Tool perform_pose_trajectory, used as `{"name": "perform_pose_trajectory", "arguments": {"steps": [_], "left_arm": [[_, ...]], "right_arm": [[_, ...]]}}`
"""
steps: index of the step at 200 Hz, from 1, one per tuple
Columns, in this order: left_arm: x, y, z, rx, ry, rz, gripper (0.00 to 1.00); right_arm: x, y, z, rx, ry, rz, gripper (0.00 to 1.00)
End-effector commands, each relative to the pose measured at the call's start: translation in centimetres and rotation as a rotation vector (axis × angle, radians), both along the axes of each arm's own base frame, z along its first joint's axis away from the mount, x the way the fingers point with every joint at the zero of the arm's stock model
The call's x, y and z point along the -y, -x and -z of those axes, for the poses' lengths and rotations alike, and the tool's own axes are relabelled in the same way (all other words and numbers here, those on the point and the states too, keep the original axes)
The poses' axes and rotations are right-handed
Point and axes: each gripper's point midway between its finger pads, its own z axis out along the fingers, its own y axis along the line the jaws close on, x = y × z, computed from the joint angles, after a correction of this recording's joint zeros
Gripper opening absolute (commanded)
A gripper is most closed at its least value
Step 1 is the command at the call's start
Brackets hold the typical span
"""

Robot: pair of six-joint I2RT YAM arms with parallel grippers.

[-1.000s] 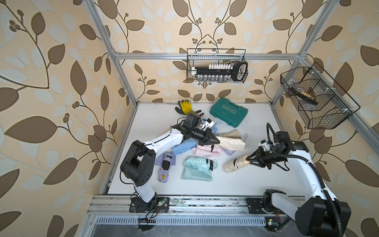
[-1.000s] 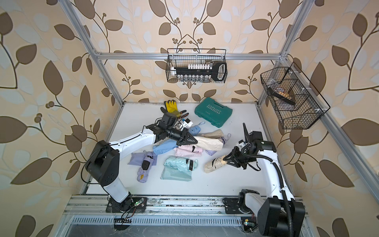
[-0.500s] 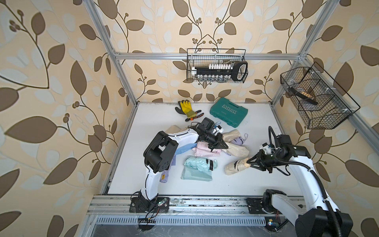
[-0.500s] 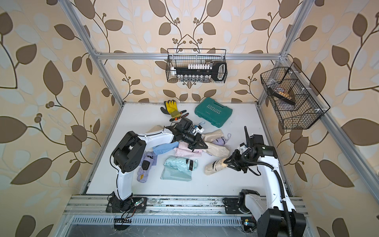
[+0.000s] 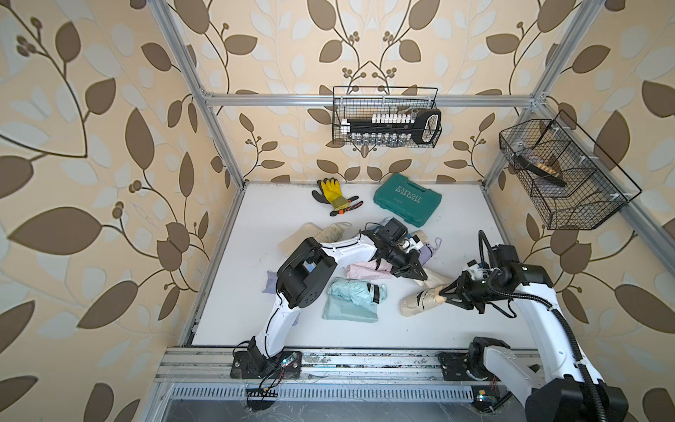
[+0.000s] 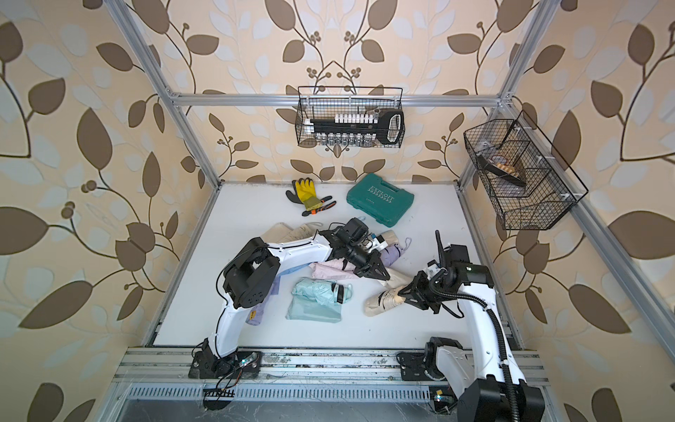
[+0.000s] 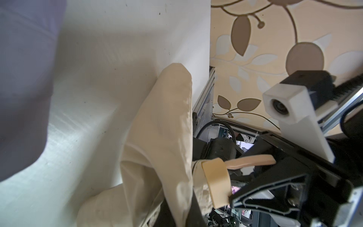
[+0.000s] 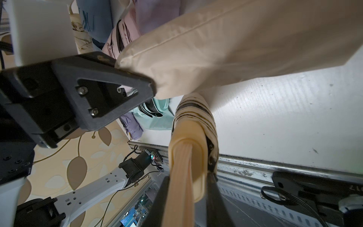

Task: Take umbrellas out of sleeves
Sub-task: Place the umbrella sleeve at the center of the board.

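Note:
My right gripper (image 5: 443, 292) (image 8: 188, 188) is shut on the handle of the beige umbrella (image 5: 420, 301) (image 8: 194, 121), a crinkled bundle with black stripes that points toward the table's middle. Just behind it, my left gripper (image 5: 420, 274) (image 7: 174, 212) is shut on one end of the smooth beige sleeve (image 5: 436, 279) (image 7: 167, 137) (image 8: 235, 49). The sleeve hangs off the umbrella and reaches toward my right gripper. In both top views a mint umbrella (image 5: 356, 290) (image 6: 321, 292) lies on its mint sleeve (image 5: 347, 312). A pink umbrella (image 5: 367, 270) and a lilac umbrella (image 5: 425, 254) lie under my left arm.
Another beige bundle (image 5: 314, 234) lies behind my left arm, and a lilac sleeve (image 5: 272, 285) shows beside its elbow. Yellow-black gloves (image 5: 332, 192) and a green tool case (image 5: 407, 199) sit at the back. Wire baskets hang on the back wall (image 5: 385, 117) and the right wall (image 5: 562, 175).
My left gripper has swung right and toward the front with the beige sleeve, ending close to my right gripper. The right arm and the beige umbrella have barely moved.

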Motion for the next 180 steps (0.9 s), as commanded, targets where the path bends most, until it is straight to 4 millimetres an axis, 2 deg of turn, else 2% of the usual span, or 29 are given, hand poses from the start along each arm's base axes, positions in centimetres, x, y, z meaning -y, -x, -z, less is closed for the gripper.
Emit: {"name": "perform_pose_trajectory", "arguments": {"steps": [1,40,77,120,154,180], "left_arm": [[0.6,1.1,0.2,-0.001,-0.003,0.058,0.10],[1.5,1.8,1.3,-0.029,-0.017,0.087,0.15],[1.4,1.9,1.4,-0.013,-0.031,0.097,0.41],[1.0,0.9,-0.9,0.058,-0.020,0.101,0.58],[-0.2,-0.7,-3.0,0.083,0.003,0.062,0.63],[-1.2,-1.0,-4.3,0.094,0.015,0.047,0.66]], "right_arm": [[-0.4,0.6,-0.1,-0.010,-0.027,0.000,0.11],[-0.3,0.8,-0.2,-0.006,-0.019,0.002,0.11],[-0.3,0.8,-0.2,-0.006,-0.017,0.000,0.11],[-0.3,0.4,-0.5,0.006,-0.018,0.004,0.11],[-0.3,0.2,-1.1,0.023,-0.020,0.008,0.11],[-0.4,-0.1,-1.7,0.039,-0.030,0.009,0.11]]}}
